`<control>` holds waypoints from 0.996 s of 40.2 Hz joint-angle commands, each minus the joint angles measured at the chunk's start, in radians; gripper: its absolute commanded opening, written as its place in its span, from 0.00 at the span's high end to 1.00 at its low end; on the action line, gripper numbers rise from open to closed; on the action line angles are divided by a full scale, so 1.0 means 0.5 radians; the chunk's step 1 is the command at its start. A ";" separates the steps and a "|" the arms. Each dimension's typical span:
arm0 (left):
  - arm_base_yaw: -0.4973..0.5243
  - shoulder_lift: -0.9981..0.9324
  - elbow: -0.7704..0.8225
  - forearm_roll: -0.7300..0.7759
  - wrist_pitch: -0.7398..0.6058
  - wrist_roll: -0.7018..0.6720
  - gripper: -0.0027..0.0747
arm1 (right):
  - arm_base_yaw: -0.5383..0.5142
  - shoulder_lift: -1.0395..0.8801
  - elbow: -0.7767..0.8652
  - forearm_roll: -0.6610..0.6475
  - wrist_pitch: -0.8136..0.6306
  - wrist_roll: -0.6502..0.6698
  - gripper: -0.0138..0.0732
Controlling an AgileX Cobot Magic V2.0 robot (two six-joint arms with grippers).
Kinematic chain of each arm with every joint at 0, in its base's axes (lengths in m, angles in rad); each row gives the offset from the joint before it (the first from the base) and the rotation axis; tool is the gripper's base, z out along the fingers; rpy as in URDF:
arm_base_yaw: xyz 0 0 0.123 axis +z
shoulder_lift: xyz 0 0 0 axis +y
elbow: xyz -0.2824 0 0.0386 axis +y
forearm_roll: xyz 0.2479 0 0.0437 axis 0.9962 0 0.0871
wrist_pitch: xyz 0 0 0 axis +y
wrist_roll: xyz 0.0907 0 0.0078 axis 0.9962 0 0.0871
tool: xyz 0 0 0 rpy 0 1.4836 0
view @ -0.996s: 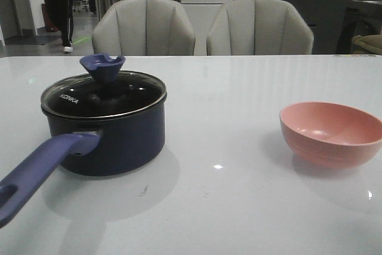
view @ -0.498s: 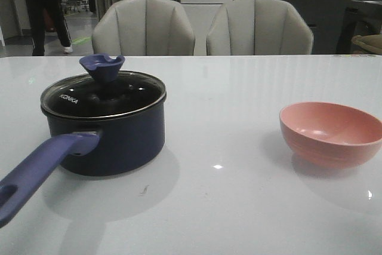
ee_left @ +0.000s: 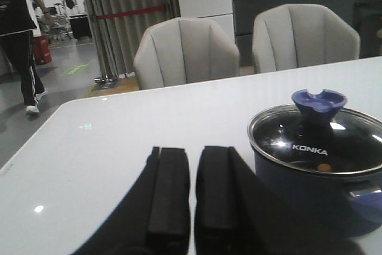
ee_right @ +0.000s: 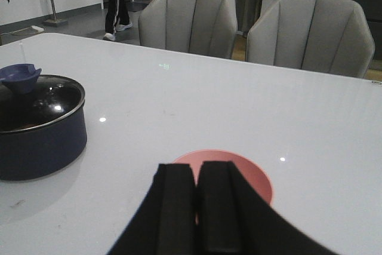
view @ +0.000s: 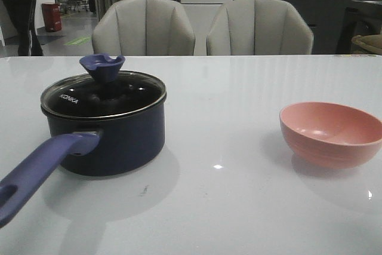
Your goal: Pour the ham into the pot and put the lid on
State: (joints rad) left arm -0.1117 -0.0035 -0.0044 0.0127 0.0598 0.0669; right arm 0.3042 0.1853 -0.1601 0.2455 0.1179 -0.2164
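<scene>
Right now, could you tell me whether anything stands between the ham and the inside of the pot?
Yes: the lid sits closed on the pot, covering its opening. An orange speck shows through the glass; whether it is ham I cannot tell. The pink bowl looks empty.

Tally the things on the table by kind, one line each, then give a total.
Pot: 1
Lid, on the pot: 1
Bowl: 1
Total: 3
</scene>
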 commanded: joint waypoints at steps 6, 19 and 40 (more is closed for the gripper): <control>0.092 -0.041 0.061 -0.138 -0.313 -0.020 0.82 | 0.003 0.015 -0.054 0.001 -0.153 -0.014 0.67; 0.092 -0.038 0.061 -0.134 -0.313 -0.073 0.82 | 0.003 0.015 -0.054 0.001 -0.153 -0.014 0.67; 0.092 -0.038 0.061 -0.134 -0.313 -0.073 0.82 | 0.003 0.015 -0.054 0.001 -0.153 -0.014 0.67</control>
State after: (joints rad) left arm -0.0672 -0.0035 0.0053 -0.0447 -0.0121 0.0424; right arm 0.3042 0.1838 -0.1601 0.2455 0.1179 -0.2164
